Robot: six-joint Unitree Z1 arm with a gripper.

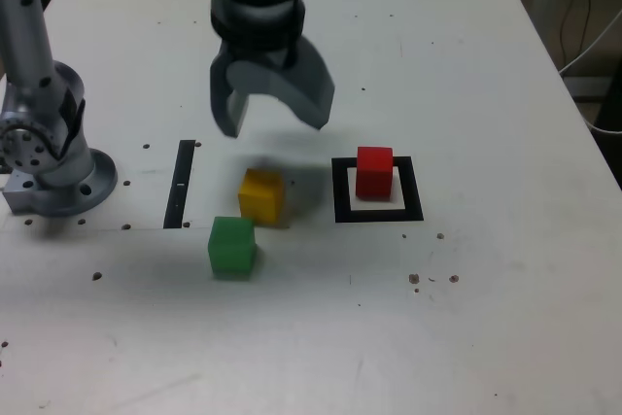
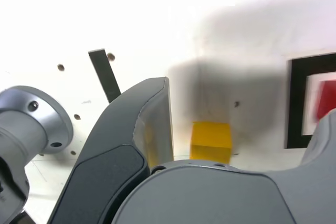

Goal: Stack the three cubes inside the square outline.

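A red cube point(image 1: 374, 171) stands inside the square outline point(image 1: 377, 190), a black frame with a white centre, toward the exterior view's right. A yellow cube point(image 1: 262, 193) rests on the table left of the outline, and a green cube point(image 1: 232, 245) lies just in front of it. My gripper point(image 1: 274, 109) hangs above and a little behind the yellow cube, its jaws spread wide with nothing between them. In the wrist view the yellow cube point(image 2: 211, 141) shows between the fingers point(image 2: 149, 129), with the outline point(image 2: 299, 103) and a sliver of the red cube point(image 2: 328, 100) beside it.
A thin black strip point(image 1: 181, 184) lies on the table left of the yellow cube. The arm's metal base point(image 1: 49, 157) stands at the exterior view's left. Small dark holes dot the white tabletop point(image 1: 486, 318). Cables hang past the table's right edge.
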